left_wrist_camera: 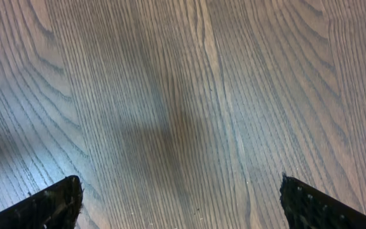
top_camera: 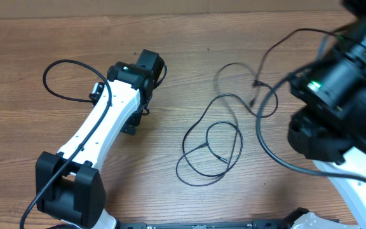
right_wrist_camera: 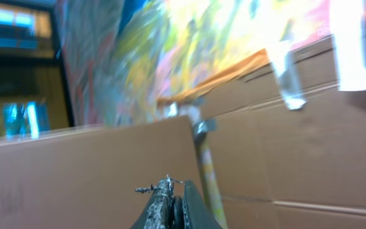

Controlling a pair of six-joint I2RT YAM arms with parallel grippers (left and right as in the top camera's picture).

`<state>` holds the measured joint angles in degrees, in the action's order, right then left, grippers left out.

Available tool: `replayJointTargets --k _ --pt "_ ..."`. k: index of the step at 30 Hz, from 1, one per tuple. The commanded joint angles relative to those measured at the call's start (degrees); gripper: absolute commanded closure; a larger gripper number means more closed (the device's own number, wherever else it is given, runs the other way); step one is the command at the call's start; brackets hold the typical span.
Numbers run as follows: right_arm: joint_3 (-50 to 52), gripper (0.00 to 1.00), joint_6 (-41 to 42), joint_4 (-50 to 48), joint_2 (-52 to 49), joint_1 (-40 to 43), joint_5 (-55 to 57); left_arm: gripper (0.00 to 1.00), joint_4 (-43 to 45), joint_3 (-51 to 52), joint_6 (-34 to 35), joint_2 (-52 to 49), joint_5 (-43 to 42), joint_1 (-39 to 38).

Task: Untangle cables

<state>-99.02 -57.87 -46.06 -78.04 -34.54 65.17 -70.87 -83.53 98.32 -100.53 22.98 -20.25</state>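
Observation:
Thin black cables (top_camera: 211, 149) lie in loose overlapping loops on the wooden table, right of centre. One strand (top_camera: 278, 43) rises from the loops toward my raised right arm (top_camera: 342, 76), which is blurred and close to the overhead camera. In the right wrist view my right gripper (right_wrist_camera: 175, 186) is shut, with a dark round piece of cable (right_wrist_camera: 178, 207) pinched between its fingers and a small metal tip (right_wrist_camera: 150, 189) sticking out; it points at cardboard, away from the table. My left gripper (left_wrist_camera: 179, 181) is wide open over bare wood, left of the cables, with nothing between its fingers.
The left arm (top_camera: 100, 133) reaches from the front left, with its own thick black cable (top_camera: 59, 79) looping to the left. The right arm's thick cable (top_camera: 262, 137) curves down beside the loops. Cardboard walls (right_wrist_camera: 284, 146) stand behind the table.

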Motion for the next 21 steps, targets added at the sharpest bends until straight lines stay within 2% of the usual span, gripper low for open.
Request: replayJointTargets --k 1,4,10,14,21 --pt "-0.8 0.96 -6.6 -1.2 0.5 -0.3 -0.7 0.01 -0.2 -0.6 -0.8 -0.1 1.4 0.0" --pt "-0.7 0.96 -6.5 6.3 0.4 -0.3 0.6 0.01 -0.2 -0.6 -0.8 -0.1 1.4 0.0" --pt "-0.7 0.96 -6.5 27.8 -0.9 1.5 -2.5 0.00 -0.2 -0.6 -0.8 -0.1 1.4 0.0" --pt "-0.7 0.96 -5.9 26.7 -1.2 0.8 -2.2 0.01 -0.2 -0.6 -0.8 -0.1 1.4 0.0" --pt "-0.7 0.96 -5.7 27.5 -1.2 -7.0 -4.4 0.01 -0.2 -0.6 -0.8 -0.1 1.4 0.0"
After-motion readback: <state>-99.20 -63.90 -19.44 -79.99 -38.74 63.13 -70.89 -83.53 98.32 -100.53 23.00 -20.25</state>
